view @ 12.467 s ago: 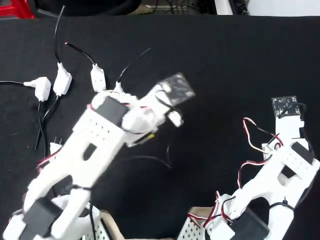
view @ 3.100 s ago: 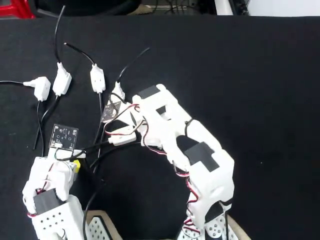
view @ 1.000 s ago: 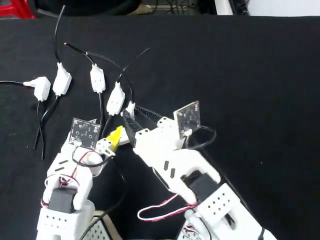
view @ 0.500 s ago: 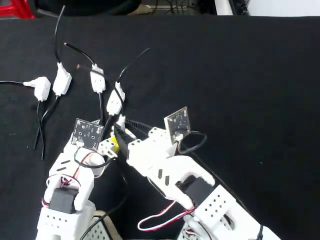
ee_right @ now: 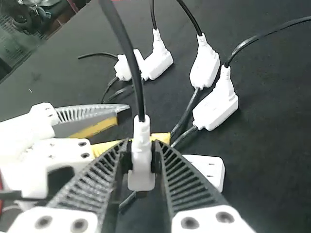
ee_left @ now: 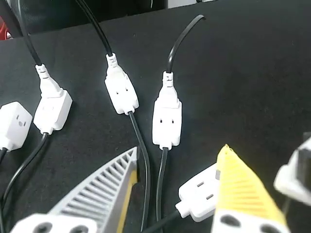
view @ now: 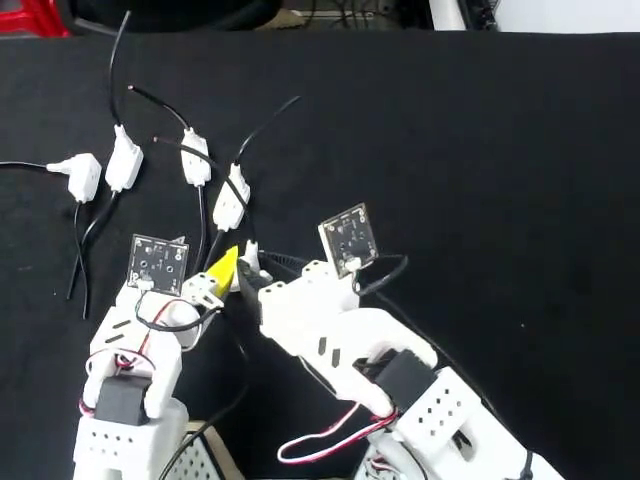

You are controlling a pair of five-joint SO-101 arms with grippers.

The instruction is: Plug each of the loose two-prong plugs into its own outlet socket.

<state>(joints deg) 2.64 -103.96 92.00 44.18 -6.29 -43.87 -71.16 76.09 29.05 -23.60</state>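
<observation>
Right gripper [ee_right: 142,146] clamped on plug [ee_right: 141,174], just beside loose socket [ee_right: 208,171]; 2 prongs hidden. Left gripper [ee_left: 179,150] spread apart around socket, not clamping it. Risk: unbraced socket slides away, prongs miss slots, stiff cord twists plug.

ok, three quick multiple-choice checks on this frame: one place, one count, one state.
1. Where is the loose socket?
A. between the left claw's fingers
B. at the table's far right edge
C. stacked on another socket

2. How many white connectors lie in the row beyond the claws?
A. two
B. four
C. seven

3. The right claw is:
A. open and empty
B. shut on a white plug
C. shut on a red block

Answers:
1 A: in the left wrist view it lies between the grey and yellow fingers.
2 B: four sit side by side there.
3 B: the right wrist view shows both fingers clamping the plug.
</observation>
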